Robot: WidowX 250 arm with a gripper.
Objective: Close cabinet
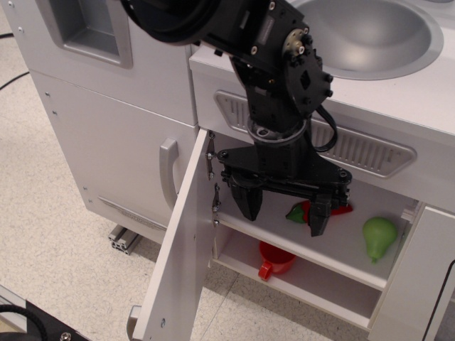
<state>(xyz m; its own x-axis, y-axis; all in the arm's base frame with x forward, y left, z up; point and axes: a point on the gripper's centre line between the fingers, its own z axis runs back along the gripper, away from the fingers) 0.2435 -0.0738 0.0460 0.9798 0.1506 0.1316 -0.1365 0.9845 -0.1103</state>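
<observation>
The cabinet (334,249) is a white toy-kitchen compartment with one inner shelf, and it stands open. Its flat white door (181,256) swings out toward me on two small metal hinges (212,167). A bit of its grey handle (133,320) shows at the door's lower outer edge. My black gripper (282,212) hangs open in front of the compartment's upper left, just right of the hinges, with nothing between its fingers. It hides part of the shelf's back.
On the shelf lie a green pear (378,236) and a red-and-green pepper (306,212). A red cup (274,259) sits below. A taller white door with a curved grey handle (167,170) stands left. A grey sink (370,35) is above. A narrow white panel (412,284) stands right.
</observation>
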